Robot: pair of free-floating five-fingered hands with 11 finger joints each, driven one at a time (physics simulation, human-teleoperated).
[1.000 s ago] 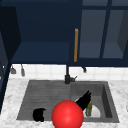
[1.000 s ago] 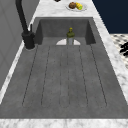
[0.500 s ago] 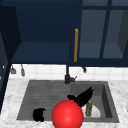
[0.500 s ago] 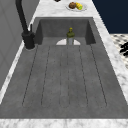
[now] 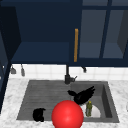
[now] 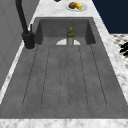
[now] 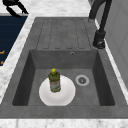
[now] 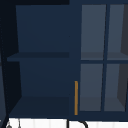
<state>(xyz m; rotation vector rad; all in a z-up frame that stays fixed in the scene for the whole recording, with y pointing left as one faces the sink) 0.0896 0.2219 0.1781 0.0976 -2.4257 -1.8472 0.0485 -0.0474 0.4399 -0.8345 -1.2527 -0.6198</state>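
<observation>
Right hand (image 5: pixel 82 95) hovers above sink (image 5: pixel 35 95), fingers spread, holding nothing. Nearest thing: green bottle (image 7: pixel 54 80), upright on white plate (image 7: pixel 66 96) in basin; not yet touched. Left hand (image 5: pixel 38 114) idle at front rim, fingers curled, empty. Red ball (image 5: pixel 67 114) in foreground.

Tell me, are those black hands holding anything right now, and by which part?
Nothing is held. The right hand hangs open above the sink, up and to the left of the green bottle standing on the white plate, not touching it. The left hand hangs curled and empty.
</observation>
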